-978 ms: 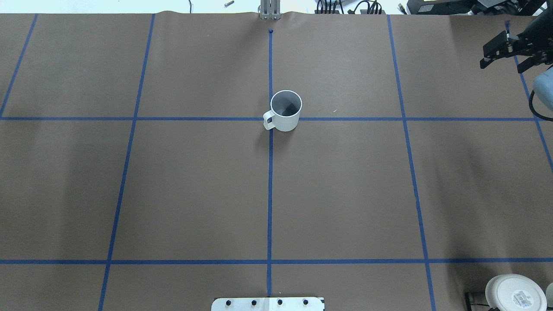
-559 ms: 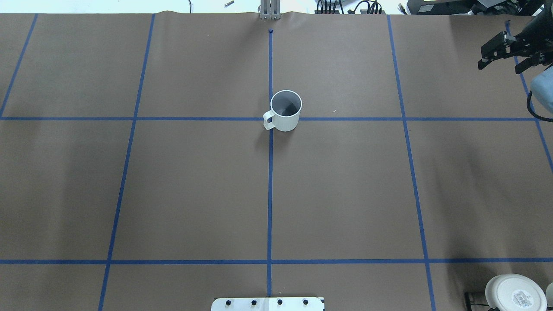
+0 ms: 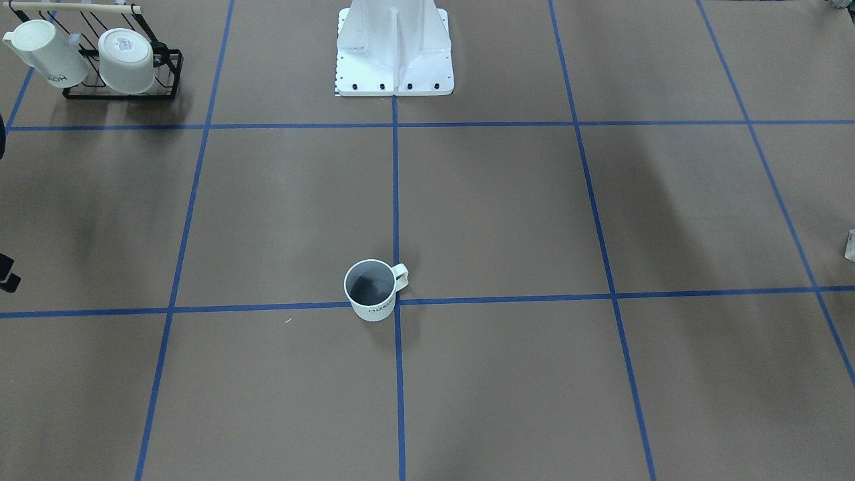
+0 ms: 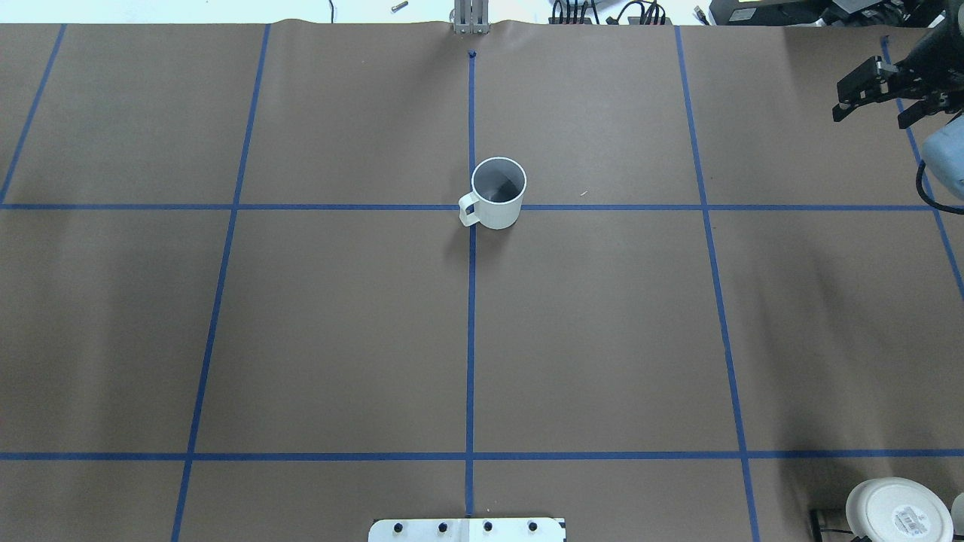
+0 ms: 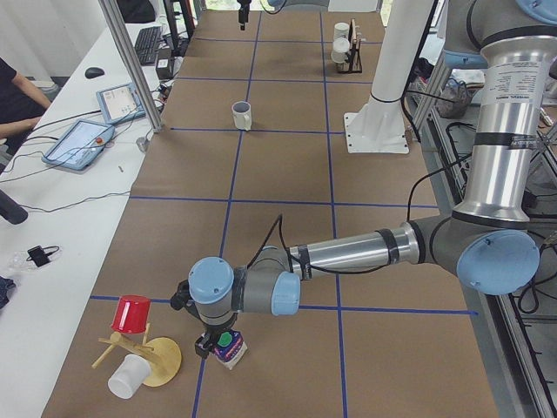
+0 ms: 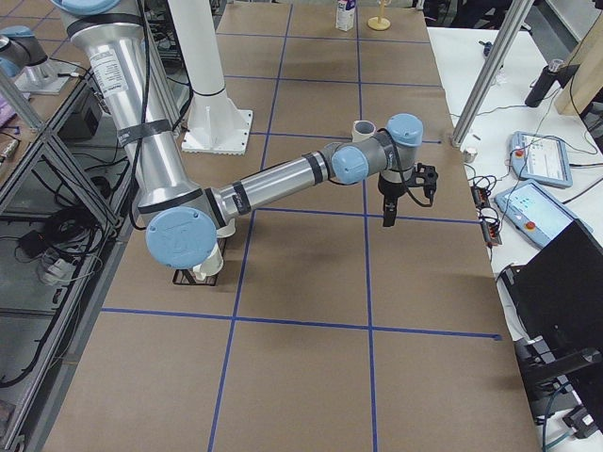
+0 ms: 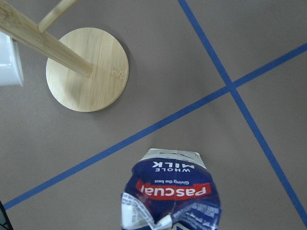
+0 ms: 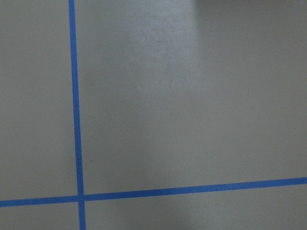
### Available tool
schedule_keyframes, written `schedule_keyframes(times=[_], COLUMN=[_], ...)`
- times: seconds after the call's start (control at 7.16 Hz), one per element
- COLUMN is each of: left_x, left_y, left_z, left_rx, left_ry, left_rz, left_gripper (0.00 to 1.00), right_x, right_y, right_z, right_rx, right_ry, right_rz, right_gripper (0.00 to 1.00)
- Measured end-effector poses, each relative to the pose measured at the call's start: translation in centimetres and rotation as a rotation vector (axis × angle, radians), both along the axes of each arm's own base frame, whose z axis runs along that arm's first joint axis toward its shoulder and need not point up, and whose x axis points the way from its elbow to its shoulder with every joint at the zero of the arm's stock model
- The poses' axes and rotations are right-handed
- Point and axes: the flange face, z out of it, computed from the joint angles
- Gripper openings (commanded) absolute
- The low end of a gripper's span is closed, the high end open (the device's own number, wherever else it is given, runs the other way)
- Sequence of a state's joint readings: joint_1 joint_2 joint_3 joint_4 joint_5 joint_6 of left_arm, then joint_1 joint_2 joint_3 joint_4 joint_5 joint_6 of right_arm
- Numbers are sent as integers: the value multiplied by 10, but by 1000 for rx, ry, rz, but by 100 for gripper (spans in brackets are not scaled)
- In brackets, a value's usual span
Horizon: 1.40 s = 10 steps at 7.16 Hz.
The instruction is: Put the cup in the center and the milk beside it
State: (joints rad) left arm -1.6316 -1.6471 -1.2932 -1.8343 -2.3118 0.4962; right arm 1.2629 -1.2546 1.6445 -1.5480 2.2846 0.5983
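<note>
Front view: the cup (image 3: pixel 369 290) stands upright just beside the center (image 3: pixel 397 302), on the cross tape.
Overhead: the right gripper (image 4: pixel 871 114) hangs well away from the cup, with its fingers spread and empty.
Left side view: the milk (image 5: pixel 231 351) stands far from the cup, under the left gripper (image 5: pixel 219 344). Whether that gripper is grasping the milk cannot be told.

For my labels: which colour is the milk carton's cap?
Green cap; the exterior left view shows it best.

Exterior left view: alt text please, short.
The robot's near left arm reaches low across the brown, blue-taped table, its wrist right over a milk carton at the near end. A wooden rack with a red cup and a white cup stands beside it; a white mug sits far off on a tape crossing.
</note>
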Motion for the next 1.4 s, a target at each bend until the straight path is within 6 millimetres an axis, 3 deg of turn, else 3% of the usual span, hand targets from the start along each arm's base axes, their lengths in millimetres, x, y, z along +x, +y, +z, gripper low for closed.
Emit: schedule_keyframes(times=[0.42,0.7,0.84,1.4], left_x=[9,9,9,9], left_y=[0,1,2,-10], left_z=[8,14,15,-2], left_rx=[-22,-34,-35,-5], left_ry=[1,2,2,3], left_rz=[14,15,16,17], left_gripper=[98,27,0,0], right_x=[0,-1,-1,-1], right_y=[0,0,1,2], right_z=[-2,-1,-1,-1], right_rx=[1,0,-1,-2], right_ry=[-2,-1,-1,-5], right_rz=[0,2,3,3], right_gripper=[100,100,100,100])
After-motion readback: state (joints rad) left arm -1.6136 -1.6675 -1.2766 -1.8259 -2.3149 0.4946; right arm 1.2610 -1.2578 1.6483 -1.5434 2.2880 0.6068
